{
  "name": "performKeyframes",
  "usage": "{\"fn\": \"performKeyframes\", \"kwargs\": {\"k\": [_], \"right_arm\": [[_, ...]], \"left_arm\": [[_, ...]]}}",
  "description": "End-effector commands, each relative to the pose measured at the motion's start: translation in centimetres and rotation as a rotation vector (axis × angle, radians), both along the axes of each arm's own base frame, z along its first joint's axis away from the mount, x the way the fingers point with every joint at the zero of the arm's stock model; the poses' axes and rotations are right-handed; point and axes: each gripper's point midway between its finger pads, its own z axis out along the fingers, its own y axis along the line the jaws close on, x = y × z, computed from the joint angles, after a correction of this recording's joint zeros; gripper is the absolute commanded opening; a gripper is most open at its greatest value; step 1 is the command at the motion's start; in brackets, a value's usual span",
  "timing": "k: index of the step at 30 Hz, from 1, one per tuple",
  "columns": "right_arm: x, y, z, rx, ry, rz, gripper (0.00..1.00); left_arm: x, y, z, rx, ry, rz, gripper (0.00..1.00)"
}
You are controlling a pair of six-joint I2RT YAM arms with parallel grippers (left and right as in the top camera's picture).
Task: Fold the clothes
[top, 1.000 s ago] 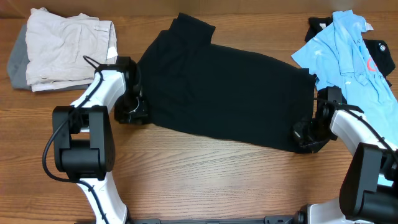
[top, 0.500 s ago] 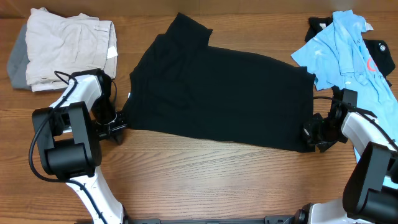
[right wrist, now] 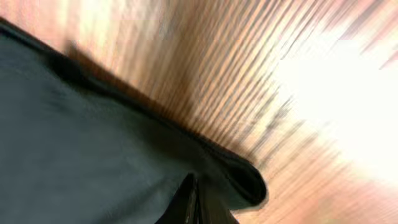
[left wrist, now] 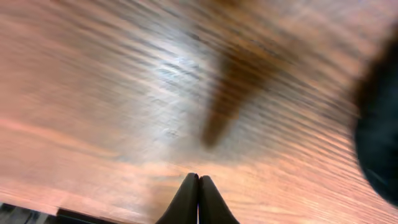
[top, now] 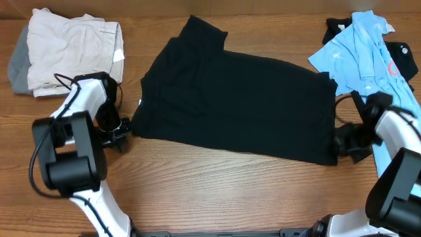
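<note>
The clothes in front of me are chiefly a black shirt, lying flat and folded across the middle of the table, with a small white label at its left edge. My left gripper is shut and empty just off that left edge. In the left wrist view this gripper hangs over bare wood and the shirt shows only at the right. My right gripper is shut at the shirt's lower right corner. Its tips lie on the black fabric beside a curled hem. A light blue polo lies at the back right.
A folded beige garment on a grey one sits at the back left. Another black garment lies under the polo at the right edge. Bare wood table runs along the front.
Both shut grippers slid outward: the left went off the shirt's left edge onto bare wood, the right moved right along the lower right corner. The shirt now lies flatter and wider.
</note>
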Motion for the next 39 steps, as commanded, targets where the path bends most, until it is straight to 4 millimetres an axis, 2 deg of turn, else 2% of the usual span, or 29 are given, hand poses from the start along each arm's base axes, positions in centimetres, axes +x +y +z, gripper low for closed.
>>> {"fn": "performKeyframes", "kwargs": {"k": [1,4,5,10,13,17,19,23,28,35,39], "right_arm": [[2.7,-1.7,3.2,-0.057,-0.073,0.005,0.04],[4.0,-1.4,5.0,-0.054,-0.12,0.028,0.04],[4.6,-0.8,5.5,-0.034,-0.153,0.067,0.04],[6.6,3.6,6.1,0.113,-0.281,0.3,0.09],[6.8,5.2,6.0,0.117,-0.285,0.377,0.1],[6.8,7.0,5.3,0.11,-0.276,0.445,0.09],[6.5,7.5,4.9,0.105,-0.258,0.439,0.08],[5.5,7.1,3.5,0.077,-0.207,0.382,0.06],[3.8,6.9,1.3,0.062,-0.158,0.38,0.04],[2.9,6.4,-1.2,0.041,-0.156,0.333,0.04],[2.1,5.0,-1.8,0.033,-0.137,0.256,0.04]], "left_arm": [[1.7,0.8,4.6,0.071,-0.167,0.021,0.04],[2.5,0.4,6.9,0.053,-0.261,0.024,0.04],[3.0,-0.4,7.6,0.007,-0.304,0.002,0.04],[5.7,-6.9,9.1,-0.288,-0.468,-0.195,0.04],[6.7,-9.9,8.6,-0.339,-0.507,-0.314,0.04],[7.7,-13.1,6.9,-0.347,-0.509,-0.412,0.04],[8.1,-13.8,5.6,-0.325,-0.494,-0.418,0.04],[8.8,-13.2,2.6,-0.243,-0.447,-0.418,0.04],[9.0,-10.9,-0.9,-0.168,-0.372,-0.398,0.04],[8.6,-7.6,-3.3,-0.146,-0.31,-0.35,0.04],[7.7,-5.4,-3.7,-0.136,-0.27,-0.263,0.04]]}}
